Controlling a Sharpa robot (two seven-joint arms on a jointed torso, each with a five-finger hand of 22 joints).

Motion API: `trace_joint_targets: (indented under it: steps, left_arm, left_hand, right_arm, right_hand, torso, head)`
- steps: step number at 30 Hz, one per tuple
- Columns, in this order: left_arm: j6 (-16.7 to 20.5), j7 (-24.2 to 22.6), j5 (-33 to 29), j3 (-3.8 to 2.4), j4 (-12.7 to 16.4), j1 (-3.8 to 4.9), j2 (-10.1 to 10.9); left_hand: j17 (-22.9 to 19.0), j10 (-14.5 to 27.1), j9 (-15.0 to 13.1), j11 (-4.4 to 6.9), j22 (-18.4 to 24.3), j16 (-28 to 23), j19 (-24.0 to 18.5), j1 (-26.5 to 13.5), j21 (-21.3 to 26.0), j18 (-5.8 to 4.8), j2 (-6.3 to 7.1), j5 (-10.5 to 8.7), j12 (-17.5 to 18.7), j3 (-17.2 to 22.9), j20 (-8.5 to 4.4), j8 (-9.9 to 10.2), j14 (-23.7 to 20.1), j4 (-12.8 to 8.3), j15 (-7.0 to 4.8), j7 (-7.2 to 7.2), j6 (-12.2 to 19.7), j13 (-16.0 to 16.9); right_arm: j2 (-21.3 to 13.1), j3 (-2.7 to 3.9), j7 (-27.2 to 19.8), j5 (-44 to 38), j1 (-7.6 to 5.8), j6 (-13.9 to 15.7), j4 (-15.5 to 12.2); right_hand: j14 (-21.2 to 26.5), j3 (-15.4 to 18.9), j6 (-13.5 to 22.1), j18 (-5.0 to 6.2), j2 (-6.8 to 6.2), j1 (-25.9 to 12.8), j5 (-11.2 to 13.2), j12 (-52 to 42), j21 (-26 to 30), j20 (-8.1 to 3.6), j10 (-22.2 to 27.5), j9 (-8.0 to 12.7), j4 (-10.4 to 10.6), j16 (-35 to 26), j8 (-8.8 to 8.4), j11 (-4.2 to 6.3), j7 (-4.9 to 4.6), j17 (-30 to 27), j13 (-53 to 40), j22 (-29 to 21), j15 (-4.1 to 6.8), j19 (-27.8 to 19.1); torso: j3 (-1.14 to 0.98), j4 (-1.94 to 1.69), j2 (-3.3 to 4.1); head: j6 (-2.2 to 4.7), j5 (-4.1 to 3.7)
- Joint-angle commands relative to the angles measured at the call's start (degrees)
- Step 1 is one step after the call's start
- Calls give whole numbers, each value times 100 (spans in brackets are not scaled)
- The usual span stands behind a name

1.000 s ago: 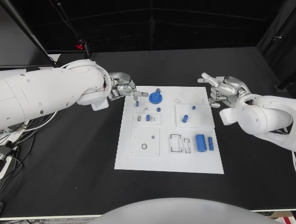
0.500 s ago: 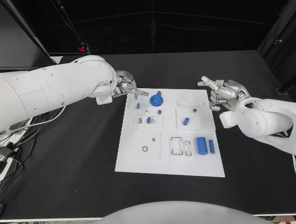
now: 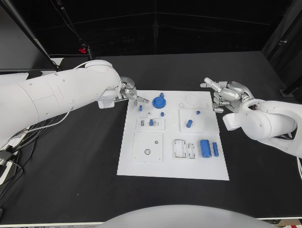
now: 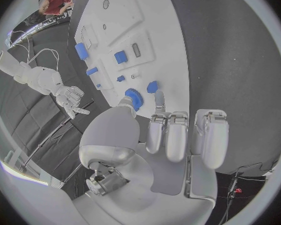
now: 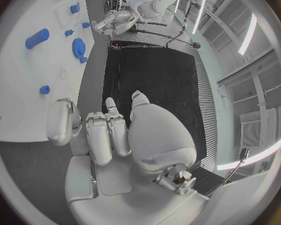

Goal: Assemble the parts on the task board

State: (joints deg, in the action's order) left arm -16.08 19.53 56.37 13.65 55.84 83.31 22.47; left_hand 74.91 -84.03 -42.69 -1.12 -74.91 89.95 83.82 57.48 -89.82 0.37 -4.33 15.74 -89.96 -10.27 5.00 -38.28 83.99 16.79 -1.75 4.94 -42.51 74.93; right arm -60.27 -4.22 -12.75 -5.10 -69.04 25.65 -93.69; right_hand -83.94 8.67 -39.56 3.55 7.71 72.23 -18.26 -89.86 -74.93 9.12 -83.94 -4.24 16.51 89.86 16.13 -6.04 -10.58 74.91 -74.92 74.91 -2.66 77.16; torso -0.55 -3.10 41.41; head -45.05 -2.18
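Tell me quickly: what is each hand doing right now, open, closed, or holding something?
Left hand: open, holding nothing, at the task board's far left corner.
Right hand: open, fingers apart, holding nothing.

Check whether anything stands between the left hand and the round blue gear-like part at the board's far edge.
Nothing visible does: the left hand hovers beside the round blue gear-like part, with bare white task board between them.

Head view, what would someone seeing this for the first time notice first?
The white task board in the middle of the black table, dotted with small blue parts, the round blue gear near its far edge standing out most. Then the two silver hands flanking that far end: the left hand at the board's far left corner, the right hand off its far right side, both holding nothing.
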Motion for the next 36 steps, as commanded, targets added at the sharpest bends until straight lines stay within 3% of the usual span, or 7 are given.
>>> trace_joint_targets:
  steps: [1, 16, 19, 24, 36]
  left_arm:
    - [-235, 143, 100, -4, -31, -17, -36]
    - [-52, 118, 101, -4, -209, -90, -183]
    - [-102, 100, 101, -5, -258, -97, -210]
    - [-189, 62, 101, -5, -310, -112, -234]
    - [-233, 20, 99, -5, -348, -144, -285]
  left_hand:
    - [1509, -597, 18, -25, -1509, 5, 618, -5, -18, -37, -62, -9, -4, -22, 31, 42, 601, -4, 30, -14, -46, 1507]
    - [1509, -597, 102, 3, -1509, 5, 618, 266, -18, -37, -245, 143, -4, 24, 27, 131, 601, -9, 24, -45, -157, 1507]
    - [1509, -597, 140, 10, -1509, 5, 618, 527, -18, -37, -337, 205, -4, 98, 18, 201, 601, -18, 8, -55, -150, 1507]
    - [1509, -597, 113, -2, -1509, 5, 618, 879, -18, -37, -372, 226, -4, 160, 4, 200, 601, -15, -4, -42, -96, 1507]
    - [1509, -597, -47, 33, -1509, 5, 618, 709, -18, -37, -487, 237, -4, 31, -11, 23, 601, 7, -27, -86, -249, 1507]
  right_arm:
    - [4, 2, -26, -4, -7, -49, -6]
    - [13, 2, -17, -4, -7, -50, -9]
    - [11, 2, -14, -4, -7, -47, -7]
    - [10, 2, -12, -4, -7, -44, -8]
    - [16, 2, -3, -4, -7, -40, -6]
  right_hand:
    - [-606, 36, 44, 76, 46, 42, -46, -14, 34, 18, -606, -3, 0, 14, 42, -27, 7, 1509, -1508, 902, -44, -20]
    - [-606, 39, 53, 77, 50, 54, -62, -14, 36, 19, -606, -2, -2, 14, 55, -28, 7, 1509, -1508, 902, -44, -20]
    - [-606, 39, 53, 77, 50, 54, -62, -14, 36, 19, -606, -2, -2, 14, 55, -28, 7, 1509, -1508, 902, -44, -20]
    - [-606, 40, 56, 77, 52, 58, -68, -14, 37, 20, -606, -2, -2, 14, 60, -28, 7, 1509, -1508, 903, -45, -21]
    - [-606, 41, 58, 77, 53, 61, -73, -14, 37, 20, -606, -2, -2, 14, 64, -28, 7, 1509, -1508, 903, -45, -21]
  torso:
    - [-1, -8, 0]
    - [-4, -4, 4]
    - [-2, -6, 3]
    - [-5, -7, 6]
    - [-3, -4, 0]
  head:
    - [-9, -11]
    - [-32, 7]
    - [-40, 4]
    - [-51, 2]
    - [-83, -6]
